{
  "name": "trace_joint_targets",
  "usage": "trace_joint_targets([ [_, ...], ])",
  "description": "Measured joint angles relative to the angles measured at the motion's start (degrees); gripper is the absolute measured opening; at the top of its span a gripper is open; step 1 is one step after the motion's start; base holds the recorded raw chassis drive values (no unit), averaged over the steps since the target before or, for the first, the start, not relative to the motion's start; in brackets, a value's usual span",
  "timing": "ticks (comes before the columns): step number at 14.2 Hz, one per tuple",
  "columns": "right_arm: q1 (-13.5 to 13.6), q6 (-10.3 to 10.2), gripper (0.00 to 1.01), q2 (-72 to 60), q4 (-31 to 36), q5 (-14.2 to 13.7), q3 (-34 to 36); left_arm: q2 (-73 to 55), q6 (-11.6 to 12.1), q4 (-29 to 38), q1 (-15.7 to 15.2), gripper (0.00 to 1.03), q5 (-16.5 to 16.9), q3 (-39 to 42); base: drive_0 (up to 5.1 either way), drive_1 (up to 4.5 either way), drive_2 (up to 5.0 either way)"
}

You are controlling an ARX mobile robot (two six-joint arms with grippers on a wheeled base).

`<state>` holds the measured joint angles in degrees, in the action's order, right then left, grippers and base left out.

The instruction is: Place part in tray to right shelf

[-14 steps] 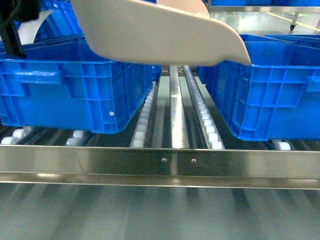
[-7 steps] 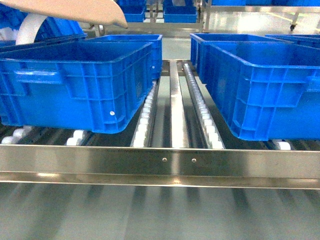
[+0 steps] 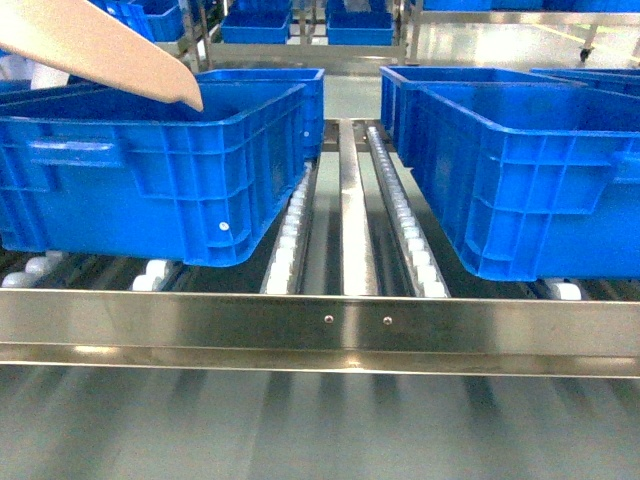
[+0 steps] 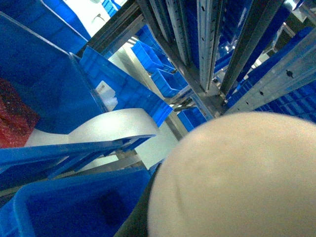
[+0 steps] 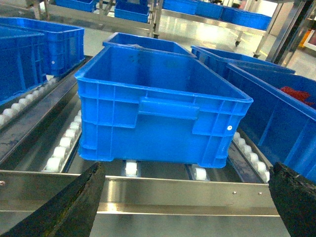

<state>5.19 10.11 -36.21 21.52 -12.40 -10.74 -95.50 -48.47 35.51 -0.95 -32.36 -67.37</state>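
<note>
The beige tray hangs in the air at the top left of the head view, its tip slanting down over the left blue crate. In the left wrist view the tray fills the lower right and hides my left gripper's jaws; nothing else holds it up. The part is out of view, and the tray's inside does not show. My right gripper is open with nothing between its dark fingertips, low in front of the right shelf's steel front rail. The same rail crosses the head view.
Large blue crates sit on the white roller tracks either side of a bare middle lane. One more crate stands just behind the rail before my right gripper. Something red lies in a crate at the left.
The tray has swung from across the top middle of the head view to the top left, then dipped so its tip points down over the left crate.
</note>
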Motion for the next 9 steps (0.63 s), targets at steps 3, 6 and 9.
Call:
trace_joint_targets([
  [3,0.0,0.0,0.98,0.0,0.0,0.0,0.0,22.4,-1.7,8.3,1.6,0.12,-2.1,21.3,0.0,0.00,0.0],
  [6,-5.6,-6.4,0.74,2.9,3.9,10.6,2.5,46.9,24.0,-14.4,0.8,0.12,24.2,30.3,0.0,0.00,0.0],
  [9,-5.2,-9.1,0.21,9.7,0.4,12.4,6.5,53.7,46.1,-14.2,0.9,0.12,32.2,48.2,0.0,0.00,0.0],
])
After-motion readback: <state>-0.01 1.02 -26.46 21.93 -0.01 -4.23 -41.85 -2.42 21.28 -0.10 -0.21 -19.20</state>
